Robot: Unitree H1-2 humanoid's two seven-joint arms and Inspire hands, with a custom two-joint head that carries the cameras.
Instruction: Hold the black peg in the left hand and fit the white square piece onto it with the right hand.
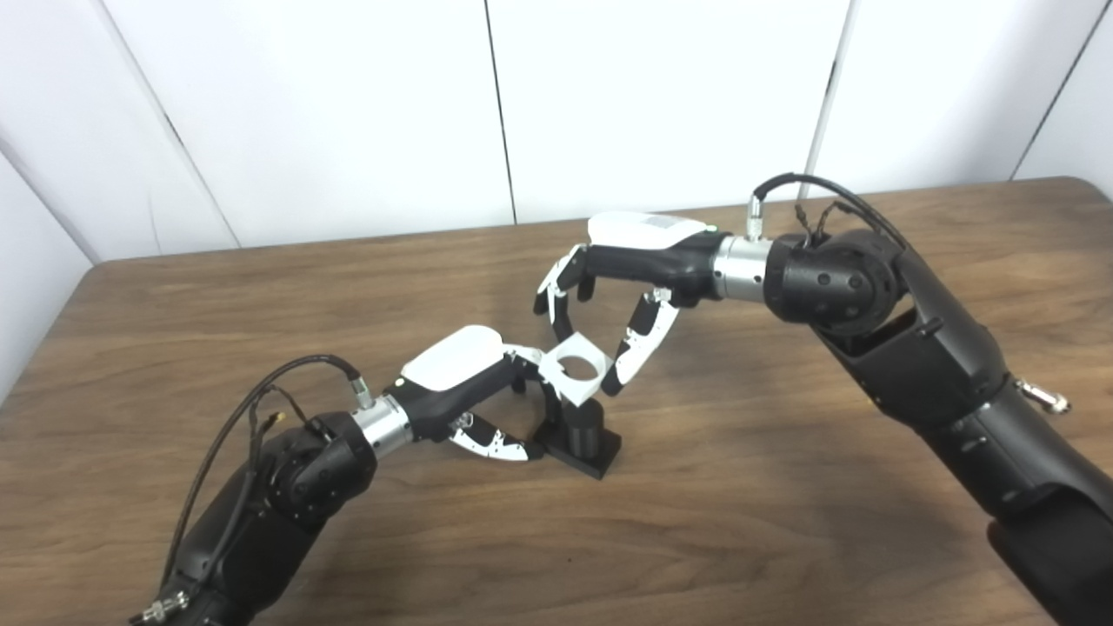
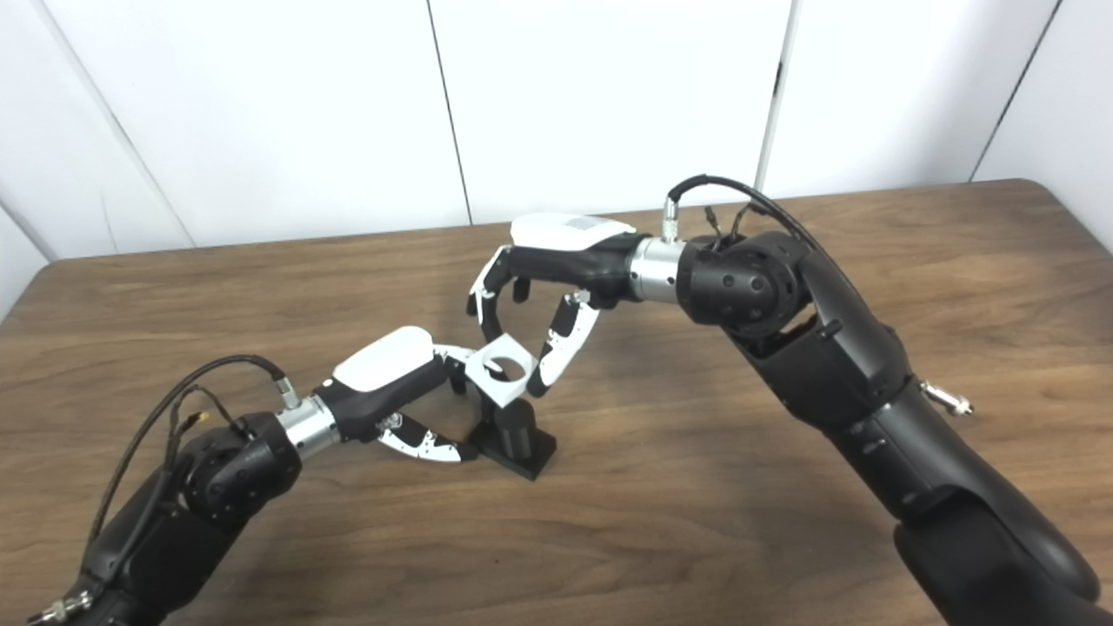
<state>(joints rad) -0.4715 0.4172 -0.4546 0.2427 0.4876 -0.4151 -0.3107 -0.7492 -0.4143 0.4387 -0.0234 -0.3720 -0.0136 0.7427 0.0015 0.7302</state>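
My left arm (image 1: 261,513) came in nearest, at the lower left of the frame. Just right of centre and a little low, the black peg (image 1: 584,428) stood on its base on the wooden table (image 1: 783,487), my left hand (image 1: 461,382) reaching in beside it. The white square piece (image 1: 574,368) was held tilted just above the peg's top. My right hand (image 1: 622,278), above it at centre, held its fingers (image 1: 633,348) spread, the tips gripping the piece.

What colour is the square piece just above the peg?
White, with a round hole through it: the square piece shows best in the left eye view.
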